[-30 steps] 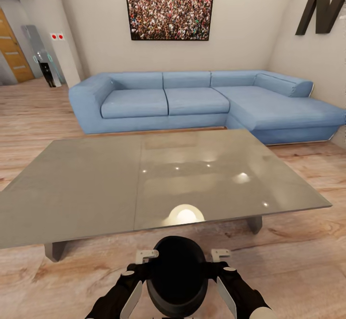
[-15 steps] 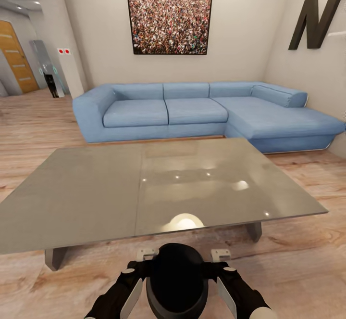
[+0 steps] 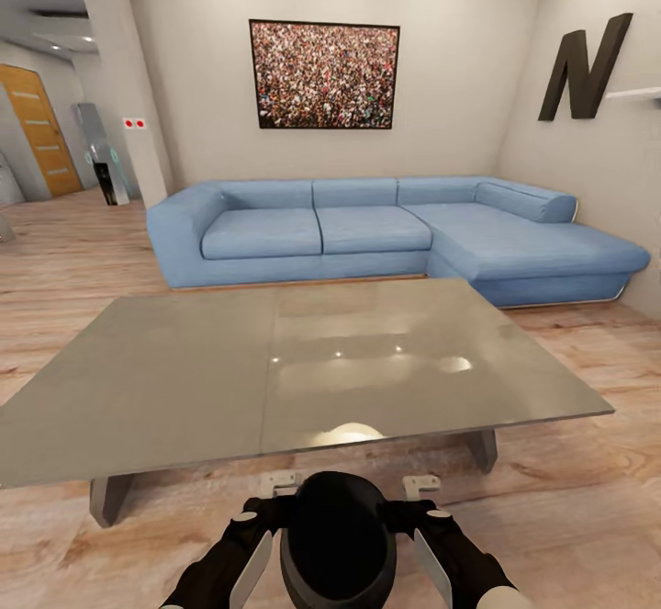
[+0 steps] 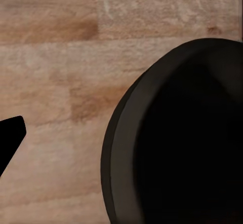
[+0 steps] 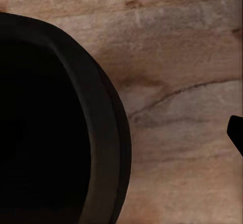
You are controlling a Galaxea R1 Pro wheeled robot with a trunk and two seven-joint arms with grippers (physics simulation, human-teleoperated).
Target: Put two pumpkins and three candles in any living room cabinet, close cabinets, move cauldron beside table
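The black cauldron point(image 3: 338, 540) stands on the wooden floor just in front of the near edge of the grey glassy table point(image 3: 184, 379). My left gripper point(image 3: 266, 499) and right gripper point(image 3: 424, 499) flank its rim, one on each side, both open. In the left wrist view one dark fingertip point(image 4: 11, 139) stands well clear of the cauldron point(image 4: 177, 143). The right wrist view likewise has a fingertip point(image 5: 237, 133) apart from the cauldron point(image 5: 55, 127). Pumpkins, candles and the cabinet are out of view.
A blue corner sofa point(image 3: 367, 228) runs along the far wall behind the table. A crowd picture point(image 3: 324, 74) hangs above it and a big letter N point(image 3: 583, 67) is on the right wall. Wooden floor lies open to the left, toward an orange door point(image 3: 39, 131).
The head camera has tilted up, so the sofa, table and floor sit lower in the picture. The cauldron has shifted down with them, while both grippers keep their places in view.
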